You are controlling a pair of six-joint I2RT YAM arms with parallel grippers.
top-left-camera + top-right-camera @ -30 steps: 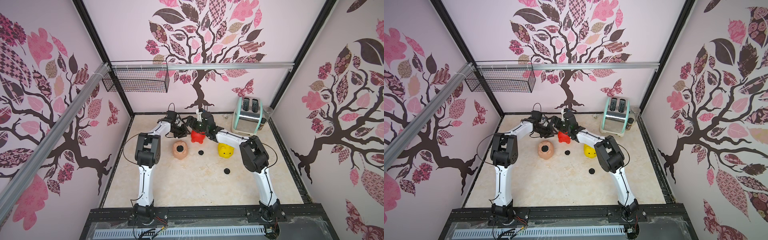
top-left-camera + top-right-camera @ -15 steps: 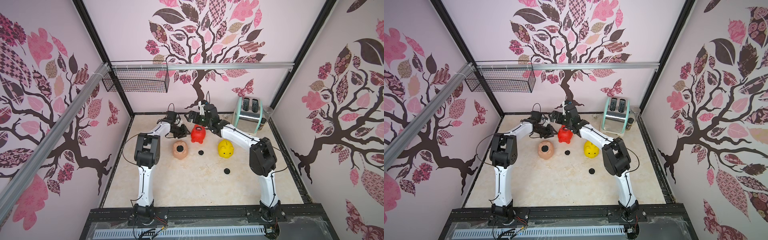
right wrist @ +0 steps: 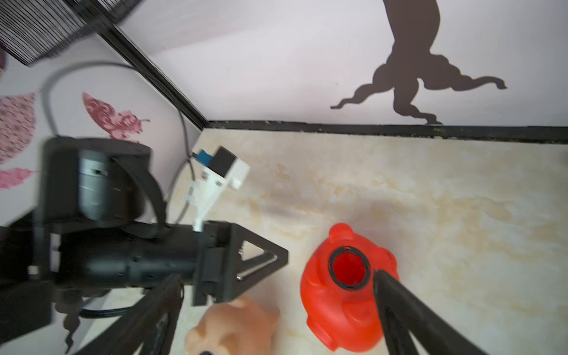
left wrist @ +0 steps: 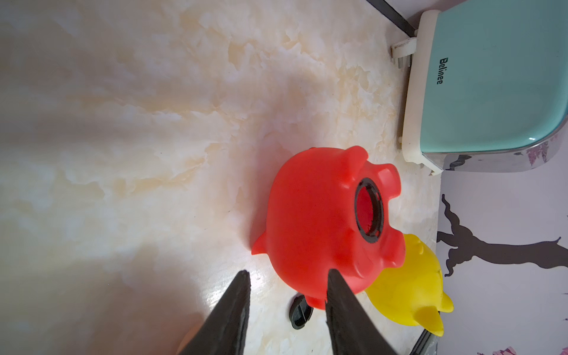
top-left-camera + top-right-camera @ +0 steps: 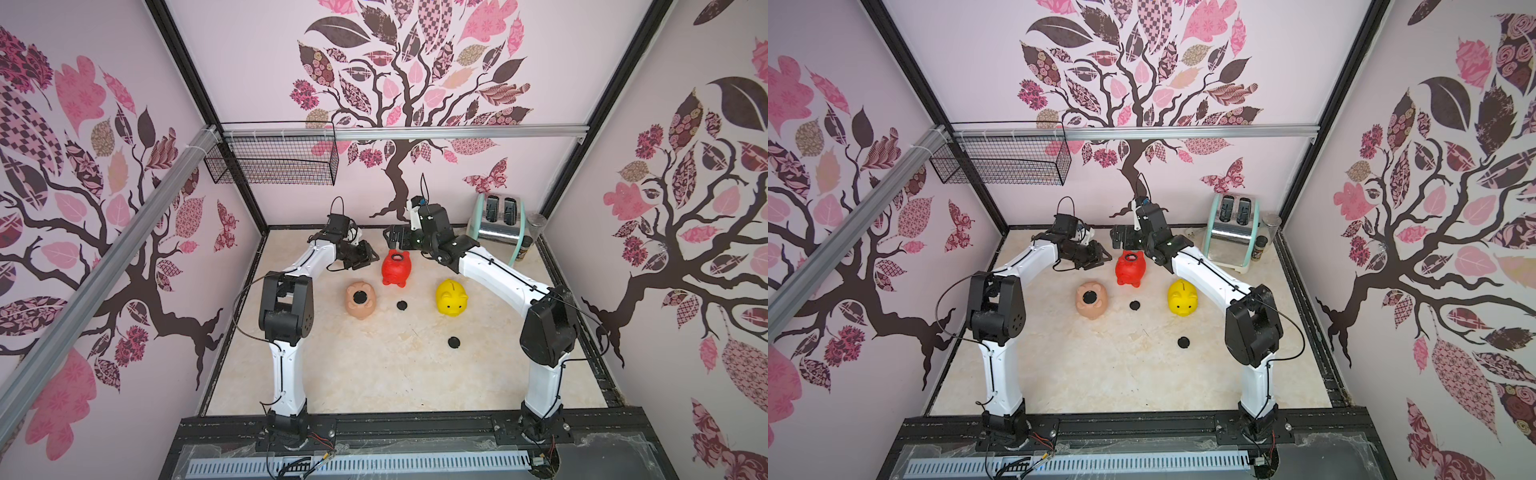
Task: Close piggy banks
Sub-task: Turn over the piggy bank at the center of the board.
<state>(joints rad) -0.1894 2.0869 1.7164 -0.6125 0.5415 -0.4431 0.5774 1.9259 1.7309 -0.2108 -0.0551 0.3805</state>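
Red pig (image 5: 397,268) lay rolled off its feet on the table (image 5: 374,374), a short way from the toaster (image 5: 500,222) toward the left arm's side. Its belly hole (image 4: 368,212) faced up, black ring bare, no plug in it. I judged this the pig in hand, posed that way so a plug could be pressed straight down.

Peach pig (image 5: 360,299), farther from the toaster, lay belly up with a black plug (image 5: 360,296) seated in its hole; it looked done. Yellow pig (image 5: 451,297) stood on its feet, closer to the toaster than the peach one. Its belly was hidden, so I couldn't tell its state.

Two loose plugs: one (image 5: 402,306) between peach and yellow, one (image 5: 454,342) farthest from the toaster, toward the arm bases.

Left gripper (image 4: 289,272) sat low beside the red pig, on the side away from the toaster, fingers a little apart with nothing between them. Right gripper (image 5: 394,240) hovered at the pig's toaster side, fingers spread wide and empty. Both tips were well above the pig, not touching it. With both empty, a plug would need fetching first.
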